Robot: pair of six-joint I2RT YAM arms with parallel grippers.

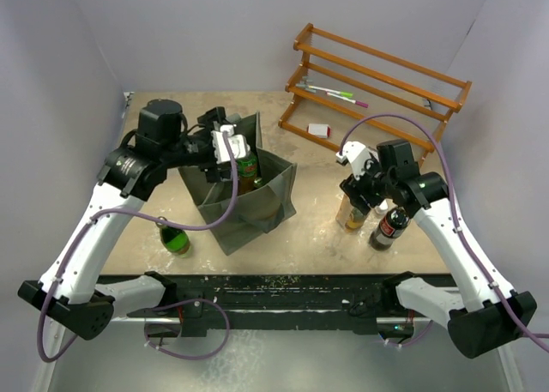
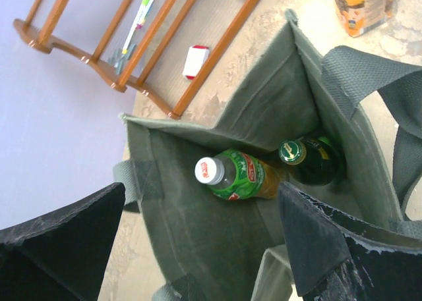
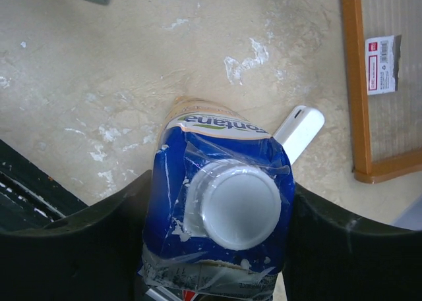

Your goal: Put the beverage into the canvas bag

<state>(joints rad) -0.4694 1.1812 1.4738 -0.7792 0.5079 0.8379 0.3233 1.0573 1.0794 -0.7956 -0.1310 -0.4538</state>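
The dark grey-green canvas bag (image 1: 257, 205) stands open left of centre. Inside it, in the left wrist view, a green-labelled tea bottle (image 2: 232, 176) with a white cap leans beside a dark green bottle (image 2: 310, 159). My left gripper (image 1: 228, 146) hangs over the bag's mouth (image 2: 198, 248), open and empty. My right gripper (image 1: 358, 190) is closing on a juice carton (image 1: 350, 216) standing on the table. The carton's blue top and white cap (image 3: 239, 206) sit between the fingers (image 3: 330, 242). A green bottle (image 1: 175, 238) stands left of the bag. A cola bottle (image 1: 390, 227) stands right of the carton.
A wooden rack (image 1: 377, 79) stands at the back right, with pens and a small red-and-white packet (image 1: 318, 130) on it. A small white object (image 3: 300, 133) lies just behind the carton. Grey walls enclose the table on three sides.
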